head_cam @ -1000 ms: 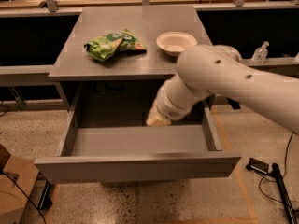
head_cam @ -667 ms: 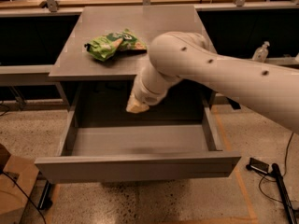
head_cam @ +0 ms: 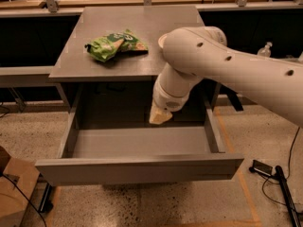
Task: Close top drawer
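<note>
The top drawer [head_cam: 137, 169] is a wide shallow grey drawer pulled far out from under the grey tabletop [head_cam: 142, 22]. Its flat front panel faces me and nothing lies inside it. My white arm reaches in from the right and bends down over the drawer. My gripper [head_cam: 160, 117] hangs at the arm's cream-coloured end, above the rear middle of the drawer's floor, just under the tabletop's front edge. It touches no part of the drawer that I can see.
A green chip bag [head_cam: 116, 44] lies on the tabletop. A white bowl [head_cam: 162, 40] beside it is mostly hidden by my arm. Dark benches flank the table. A cardboard box [head_cam: 12, 193] stands at lower left, cables and a black tool [head_cam: 284, 183] at lower right.
My arm's elbow has swung left and now covers the white bowl. The gripper end went left, then came back over the drawer's rear middle. The drawer has not moved.
</note>
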Robot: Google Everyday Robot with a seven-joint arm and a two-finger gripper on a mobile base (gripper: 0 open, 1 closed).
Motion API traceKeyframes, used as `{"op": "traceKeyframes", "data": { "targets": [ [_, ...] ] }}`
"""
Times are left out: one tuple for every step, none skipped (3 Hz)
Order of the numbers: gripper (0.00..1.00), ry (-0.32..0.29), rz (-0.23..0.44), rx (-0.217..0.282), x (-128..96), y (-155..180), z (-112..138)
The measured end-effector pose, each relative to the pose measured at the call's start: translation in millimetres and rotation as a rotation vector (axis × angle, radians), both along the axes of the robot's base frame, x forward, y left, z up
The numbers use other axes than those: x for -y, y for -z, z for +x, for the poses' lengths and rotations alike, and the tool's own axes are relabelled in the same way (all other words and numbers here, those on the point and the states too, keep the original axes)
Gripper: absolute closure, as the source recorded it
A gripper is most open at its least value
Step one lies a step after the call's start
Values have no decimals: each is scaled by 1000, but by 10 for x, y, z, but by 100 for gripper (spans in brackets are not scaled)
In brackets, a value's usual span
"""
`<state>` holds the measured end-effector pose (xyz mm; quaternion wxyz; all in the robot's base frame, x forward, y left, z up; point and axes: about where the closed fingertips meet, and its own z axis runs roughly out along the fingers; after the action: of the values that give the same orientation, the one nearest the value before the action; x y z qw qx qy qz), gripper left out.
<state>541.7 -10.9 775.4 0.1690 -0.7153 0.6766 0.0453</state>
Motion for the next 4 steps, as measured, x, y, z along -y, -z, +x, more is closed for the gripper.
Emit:
{"op": "traceKeyframes", "data": {
  "targets": [
    [100,29,-78,-109,457,212,-383],
    [100,70,-143,-238,828,599,-643],
    [100,102,-155,-309,1051,792,-802],
    [100,102,-155,-308,1050,703,-803]
  ]
}}
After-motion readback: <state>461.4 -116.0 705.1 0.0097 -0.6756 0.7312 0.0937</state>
